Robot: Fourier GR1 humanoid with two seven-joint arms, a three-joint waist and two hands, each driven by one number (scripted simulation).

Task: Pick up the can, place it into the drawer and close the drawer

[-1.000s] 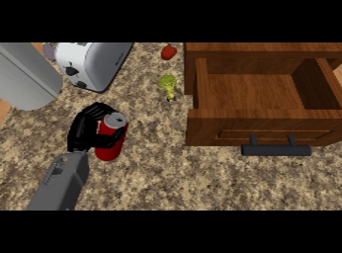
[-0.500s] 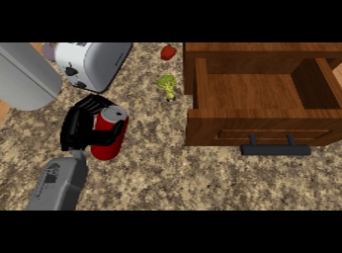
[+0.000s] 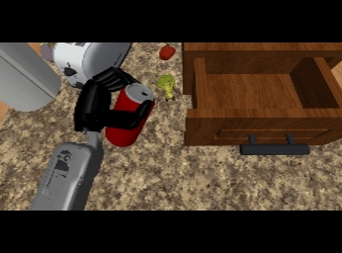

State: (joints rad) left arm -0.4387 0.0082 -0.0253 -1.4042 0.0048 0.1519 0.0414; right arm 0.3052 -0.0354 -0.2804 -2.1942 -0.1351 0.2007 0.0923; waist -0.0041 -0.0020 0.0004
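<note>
Head view: left hand (image 3: 95, 106) clamps can (image 3: 130, 118); broccoli (image 3: 166, 84) lies left of drawer (image 3: 265, 126).

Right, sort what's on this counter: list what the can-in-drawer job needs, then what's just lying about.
Needed for the job:
- red can, with the left hand curled round it
- open wooden drawer, with its dark handle

Just lying about:
- toaster
- small red item
- small yellow-green item
- grey appliance

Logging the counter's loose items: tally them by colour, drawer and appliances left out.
Red: 2, the tall red metal can that the left robot hand grips, and the small red round fruit.
Yellow-green: 1, the small yellow-green broccoli.
Total: 3
</note>
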